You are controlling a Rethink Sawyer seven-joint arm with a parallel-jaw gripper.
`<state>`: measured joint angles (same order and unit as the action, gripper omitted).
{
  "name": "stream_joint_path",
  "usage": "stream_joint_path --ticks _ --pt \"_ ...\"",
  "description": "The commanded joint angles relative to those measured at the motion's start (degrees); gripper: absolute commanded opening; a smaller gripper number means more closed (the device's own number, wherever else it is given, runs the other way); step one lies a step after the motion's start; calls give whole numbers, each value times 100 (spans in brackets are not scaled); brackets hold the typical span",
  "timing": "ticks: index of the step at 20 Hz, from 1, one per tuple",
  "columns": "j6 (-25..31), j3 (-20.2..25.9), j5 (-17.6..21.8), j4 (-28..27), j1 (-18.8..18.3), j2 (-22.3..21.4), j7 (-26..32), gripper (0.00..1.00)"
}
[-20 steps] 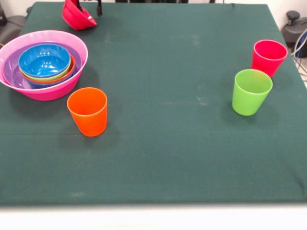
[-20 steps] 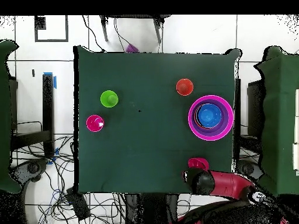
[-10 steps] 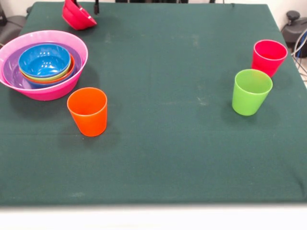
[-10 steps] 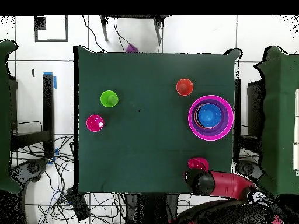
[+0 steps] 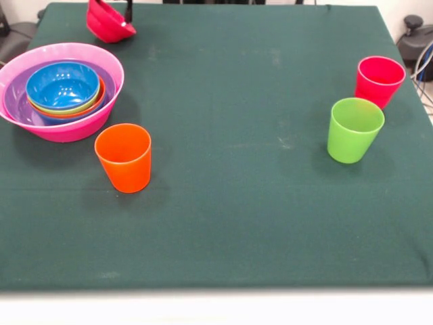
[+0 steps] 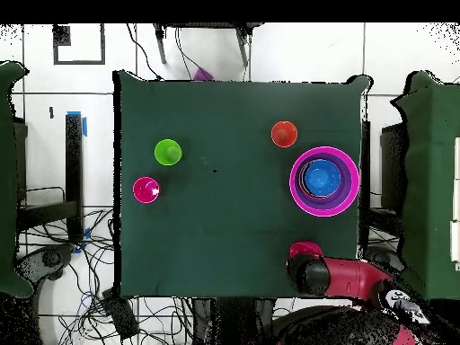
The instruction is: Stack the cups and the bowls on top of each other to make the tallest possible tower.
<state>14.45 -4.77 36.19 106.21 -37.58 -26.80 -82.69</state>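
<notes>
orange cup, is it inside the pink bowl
No, the orange cup stands on the table beside the pink bowl, outside its rim.

Robotics lab or test room. Square table covered in dark green cloth stands between two others on a white tiled floor. Loose black cables lie tangled on the floor past the table's left and bottom edges in the overhead view. Strip of blue tape stuck to the floor near the table's upper left corner. Red and black robot arm reaches in at the lower right corner.
</notes>
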Motion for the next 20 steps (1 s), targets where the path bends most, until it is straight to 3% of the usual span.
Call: stream_joint_path --ticks 1,20 --pt "281 335 146 -710 117 -75 -144 100" --pt "579 393 35 -681 91 -196 -91 100"
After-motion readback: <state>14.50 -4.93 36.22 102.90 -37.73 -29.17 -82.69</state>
